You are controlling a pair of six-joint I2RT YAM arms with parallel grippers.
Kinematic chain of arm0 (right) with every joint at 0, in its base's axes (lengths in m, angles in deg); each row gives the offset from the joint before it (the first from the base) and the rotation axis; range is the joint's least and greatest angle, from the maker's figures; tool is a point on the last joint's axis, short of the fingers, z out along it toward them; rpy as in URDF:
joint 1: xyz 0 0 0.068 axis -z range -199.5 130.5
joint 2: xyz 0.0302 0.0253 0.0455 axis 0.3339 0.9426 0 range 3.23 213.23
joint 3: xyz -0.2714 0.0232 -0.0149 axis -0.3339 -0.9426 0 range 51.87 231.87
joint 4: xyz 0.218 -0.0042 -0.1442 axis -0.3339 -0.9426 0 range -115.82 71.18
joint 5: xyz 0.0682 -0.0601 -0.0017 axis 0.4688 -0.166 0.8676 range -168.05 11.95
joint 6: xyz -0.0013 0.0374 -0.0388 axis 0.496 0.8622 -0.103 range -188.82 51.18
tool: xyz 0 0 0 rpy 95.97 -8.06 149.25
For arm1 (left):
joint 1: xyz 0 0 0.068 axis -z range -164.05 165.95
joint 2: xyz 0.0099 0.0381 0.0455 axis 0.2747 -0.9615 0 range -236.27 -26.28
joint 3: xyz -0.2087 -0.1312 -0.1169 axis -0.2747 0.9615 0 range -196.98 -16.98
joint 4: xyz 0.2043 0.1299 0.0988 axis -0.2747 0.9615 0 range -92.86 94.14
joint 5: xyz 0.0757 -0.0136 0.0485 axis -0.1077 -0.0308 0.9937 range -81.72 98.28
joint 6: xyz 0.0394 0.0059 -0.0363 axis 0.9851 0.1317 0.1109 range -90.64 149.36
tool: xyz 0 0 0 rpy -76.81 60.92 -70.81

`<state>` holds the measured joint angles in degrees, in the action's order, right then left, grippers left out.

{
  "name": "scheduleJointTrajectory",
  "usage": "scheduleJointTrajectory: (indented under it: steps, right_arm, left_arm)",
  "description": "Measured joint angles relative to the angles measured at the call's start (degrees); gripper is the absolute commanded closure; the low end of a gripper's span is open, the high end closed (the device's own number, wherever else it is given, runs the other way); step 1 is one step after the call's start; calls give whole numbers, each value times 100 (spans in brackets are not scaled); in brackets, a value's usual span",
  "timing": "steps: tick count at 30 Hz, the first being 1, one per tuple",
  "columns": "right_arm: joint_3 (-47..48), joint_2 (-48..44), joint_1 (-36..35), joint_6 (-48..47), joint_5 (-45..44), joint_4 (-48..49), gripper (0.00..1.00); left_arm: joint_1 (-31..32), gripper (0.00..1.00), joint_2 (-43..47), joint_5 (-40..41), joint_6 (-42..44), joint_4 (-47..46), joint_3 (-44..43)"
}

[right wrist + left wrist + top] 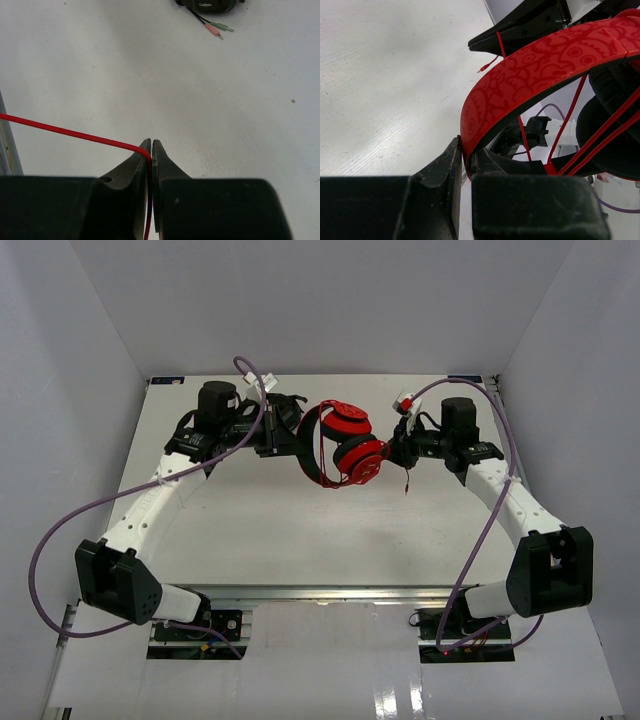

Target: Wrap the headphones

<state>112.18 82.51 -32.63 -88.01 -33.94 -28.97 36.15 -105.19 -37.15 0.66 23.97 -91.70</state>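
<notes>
roughly mid-frame in the top view, toward the far side of the table (pixel 300 540), the headphones (pixel 345 445) hang between the two arms and look lifted off the surface. the left gripper (pixel 297 440) is clamped on the headband at the left of the set. the ear cups (pixel 360 458) sit at the right, one above the other in the frame, so the set points its cups at the right gripper (pixel 394 452), which is just beside them. the right arm is the nearer one to the cups and the cable (pixel 407 483), a short end of which dangles below it.

from the left wrist, the left gripper (pixel 466 150) has its jaws pinched almost together on the edge of the red patterned headband (pixel 535 70), which arches from bottom centre to the upper right. several thin red strands cross under the band toward the black ear pads (pixel 615 130), so some turns seem to be on.

from the right wrist, the right gripper (pixel 151 147) is all but closed, with the red cable (pixel 65 131) nipped between the jaws and running out to the left edge of the frame. a black headset (pixel 207 4) with green and pink plugs (pixel 217 29) lies well apart at the top edge.

the next turn likely depends on that line, from the right gripper leftward to the cups and across the band's long arc.
</notes>
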Motion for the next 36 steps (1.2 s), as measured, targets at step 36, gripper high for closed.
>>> scheduleJointTrajectory:
  steps: [36]
  right_arm:
    - [678, 142, -1520, -3368, -2496, -615, 92]
  left_arm:
    - [1114, 100, -2247, 1636, 2297, 1559, -410]
